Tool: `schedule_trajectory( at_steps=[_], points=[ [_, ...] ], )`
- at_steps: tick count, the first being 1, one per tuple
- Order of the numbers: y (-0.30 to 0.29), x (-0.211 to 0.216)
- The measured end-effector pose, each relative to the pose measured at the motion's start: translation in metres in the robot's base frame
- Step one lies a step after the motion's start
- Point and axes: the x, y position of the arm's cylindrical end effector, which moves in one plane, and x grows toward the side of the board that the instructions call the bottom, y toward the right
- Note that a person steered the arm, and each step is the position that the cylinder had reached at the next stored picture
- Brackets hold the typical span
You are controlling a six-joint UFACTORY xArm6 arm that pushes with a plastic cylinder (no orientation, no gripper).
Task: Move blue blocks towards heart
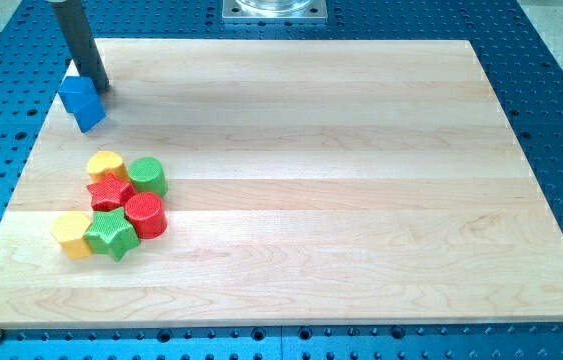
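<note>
A blue block (pixel 82 102), angular in shape, lies near the board's top left corner. My tip (pixel 97 88) stands right against its upper right side, and the dark rod slants up to the view's top left. A yellow heart (pixel 107 165) lies below the blue block, at the top of a tight cluster, about a block's width from it. A second blue block touches the first.
The cluster at the board's left holds a green cylinder (pixel 147 176), a red star (pixel 111 191), a red cylinder (pixel 145 214), a green star (pixel 111 232) and a yellow hexagon-like block (pixel 72 234). The wooden board (pixel 361 180) lies on a blue perforated table.
</note>
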Motion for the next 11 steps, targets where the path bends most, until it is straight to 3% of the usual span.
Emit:
schedule_trajectory(
  at_steps=[5, 8, 9, 11],
  points=[
    [-0.027, -0.007],
    [-0.015, 0.019],
    [-0.008, 0.058],
    [0.019, 0.060]
  ],
)
